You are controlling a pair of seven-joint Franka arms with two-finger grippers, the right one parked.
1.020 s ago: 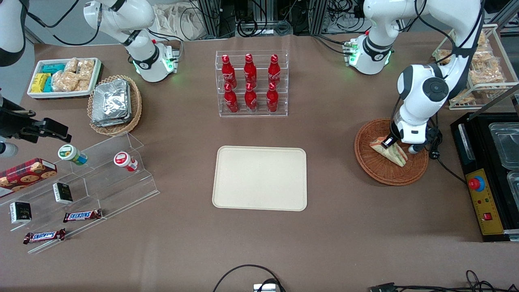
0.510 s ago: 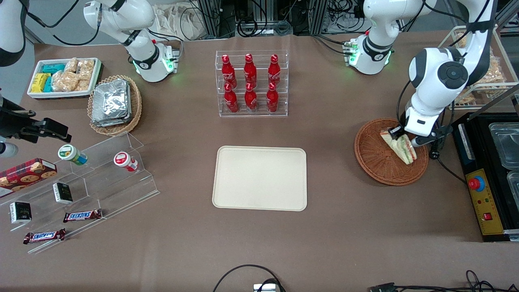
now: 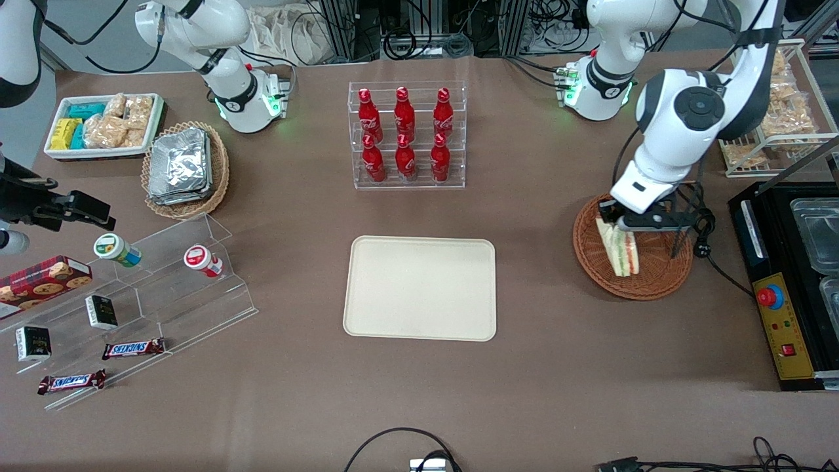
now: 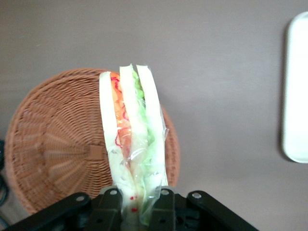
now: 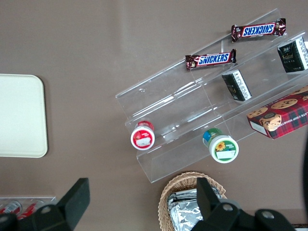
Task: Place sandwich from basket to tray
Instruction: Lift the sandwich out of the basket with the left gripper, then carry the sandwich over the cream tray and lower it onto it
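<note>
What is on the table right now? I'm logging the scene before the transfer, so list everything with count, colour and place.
sandwich: 1, pale bread with orange and green filling, hanging from the gripper above the basket
basket: 1, reddish-brown wicker, toward the working arm's end
tray: 1, cream, mid-table, bare
cola bottles: 6, red, in a clear rack farther from the front camera than the tray
foil packets: a stack, silver, in a tan basket toward the parked arm's end
white bin: 1, holding yellow, teal and beige snack packs
Snickers bars: 2, brown, on clear steps
cookie box: 1, red
wire rack: 1, white, bagged snacks
gripper: 1, black, shut on the sandwich
</note>
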